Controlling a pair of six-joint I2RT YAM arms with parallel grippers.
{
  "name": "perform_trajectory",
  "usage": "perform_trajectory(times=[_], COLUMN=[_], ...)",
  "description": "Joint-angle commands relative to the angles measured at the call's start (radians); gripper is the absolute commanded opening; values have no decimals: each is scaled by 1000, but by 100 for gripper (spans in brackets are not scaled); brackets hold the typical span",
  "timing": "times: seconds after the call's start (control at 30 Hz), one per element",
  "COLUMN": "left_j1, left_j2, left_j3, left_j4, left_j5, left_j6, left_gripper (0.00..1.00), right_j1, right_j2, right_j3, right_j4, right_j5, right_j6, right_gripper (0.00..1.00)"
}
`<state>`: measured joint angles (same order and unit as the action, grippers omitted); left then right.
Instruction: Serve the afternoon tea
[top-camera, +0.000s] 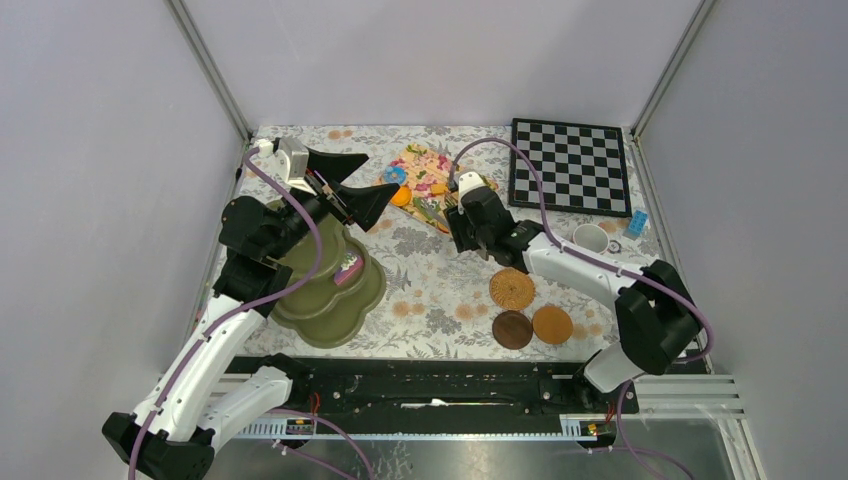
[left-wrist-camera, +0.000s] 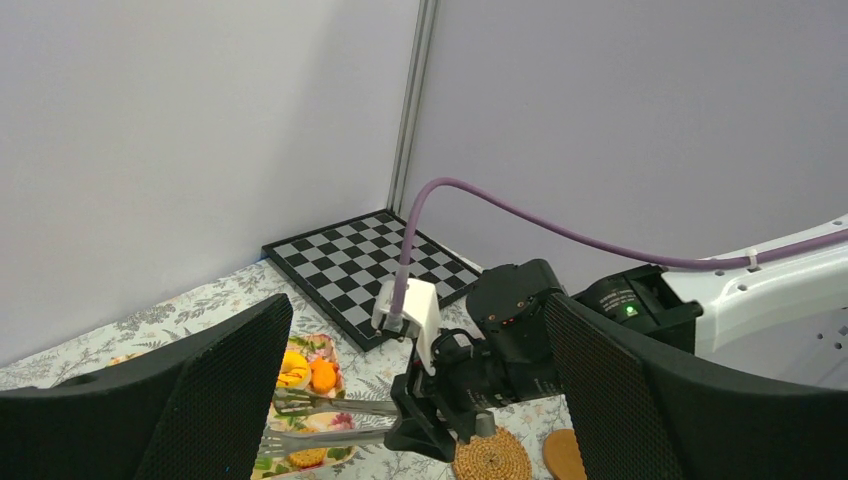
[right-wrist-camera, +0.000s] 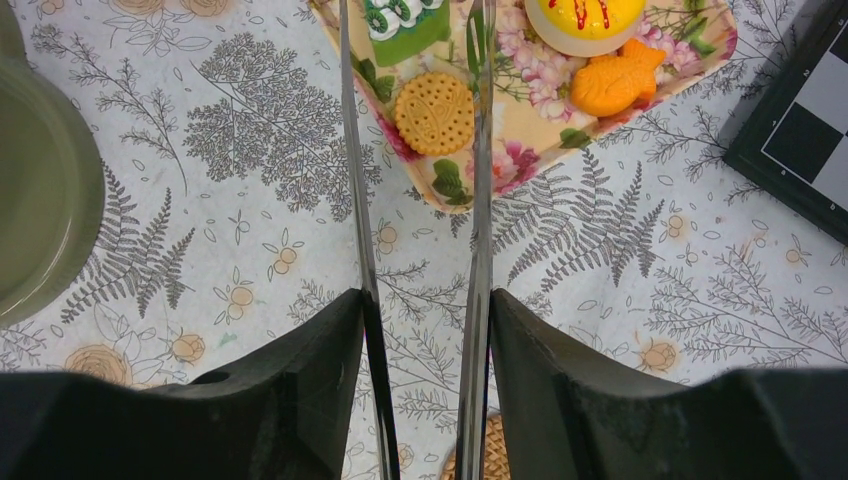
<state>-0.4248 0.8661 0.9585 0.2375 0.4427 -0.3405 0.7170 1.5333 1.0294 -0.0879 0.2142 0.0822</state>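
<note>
My right gripper is shut on the metal tongs. The tong arms stand apart on either side of a round biscuit on the floral tray, next to a yellow doughnut, an orange fish pastry and a green pastry. My left gripper is wide open and empty, raised above the olive-green stand, which holds a small purple pastry. Three coasters lie near my right arm, and a pale mug stands behind them.
The chessboard lies at the back right, with a small blue block by its near corner. The stand's rim shows at the left of the right wrist view. Grey walls close in three sides.
</note>
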Motion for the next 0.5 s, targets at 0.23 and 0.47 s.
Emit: perform_trajectory(times=[0.23,0.47], left_j1=[-2,-2], left_j2=[10,11], left_j3=[5,5], left_j4=[46,46], left_j5=[19,19], left_j6=[1,1], left_gripper=[99,99], right_j1=[-5,-5], right_j2=[101,136], right_j3=[106,118], right_j4=[42,43], right_j5=[-12,-9], right_j6=[-45,-49], right_gripper=[55,48])
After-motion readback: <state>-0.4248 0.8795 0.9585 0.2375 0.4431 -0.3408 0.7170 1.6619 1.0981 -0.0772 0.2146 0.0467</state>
